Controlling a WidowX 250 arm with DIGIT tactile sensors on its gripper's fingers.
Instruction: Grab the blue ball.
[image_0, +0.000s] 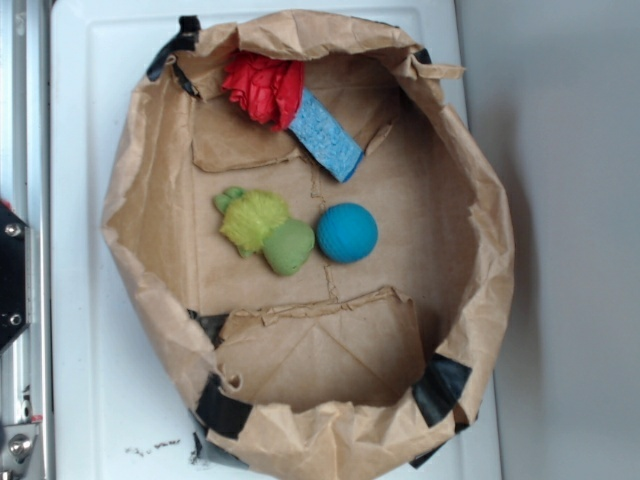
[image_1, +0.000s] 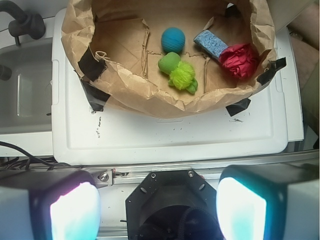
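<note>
While the blue ball (image_0: 347, 232) lies on the floor of a brown paper bag (image_0: 140, 180), the gripper (image_1: 158, 205) hangs well apart from it, outside the bag. In the wrist view its two fingers (image_1: 74, 209) show at the bottom corners of the picture, spread wide, with nothing between them; they are blurred and glow pale.

The bag has its walls rolled down, so it makes a low open bowl. It stands on a white plastic lid (image_0: 80, 120), and strips of black tape (image_0: 225, 408) hold its rim in several places.

In the exterior view the ball sits near the middle of the bag floor. Just to its left is a green toy (image_0: 268, 230), with a smooth rounded lump that touches the ball or nearly touches it, and a yellow-green fuzzy part further left. Beyond them, toward the far wall, a light-blue sponge (image_0: 325, 135) lies at a slant. A red crumpled thing (image_0: 262, 85) rests at its upper end, against the wall of the bag.

In the wrist view the ball is the item farthest from the camera, behind the green toy.
</note>
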